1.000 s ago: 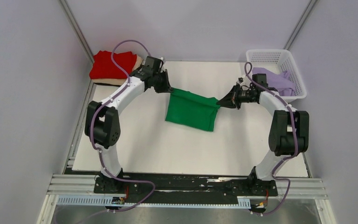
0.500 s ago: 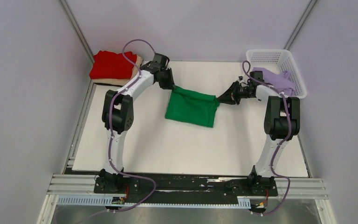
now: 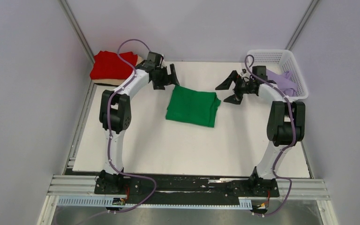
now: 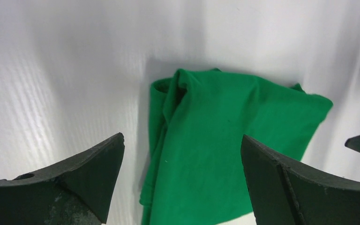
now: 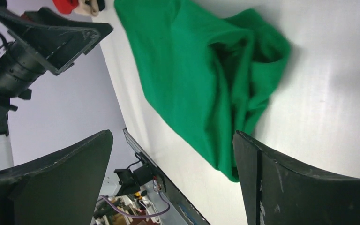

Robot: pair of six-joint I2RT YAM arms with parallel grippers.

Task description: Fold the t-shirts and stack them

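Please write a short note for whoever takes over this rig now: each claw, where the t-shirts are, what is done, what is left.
Open and empty: left claw, right claw, at the far corners of the green t-shirt.
Done: green t-shirt folded on the table; red t-shirt stacked on the tan t-shirt, far left.
Not done: lavender t-shirt bunched in the white basket.
Next, probably: stack the green one; fold and stack the lavender.

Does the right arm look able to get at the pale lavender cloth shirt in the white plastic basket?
Probably yes: the right gripper is open and empty, and the pale lavender shirt lies uncovered in the white basket beside that arm.
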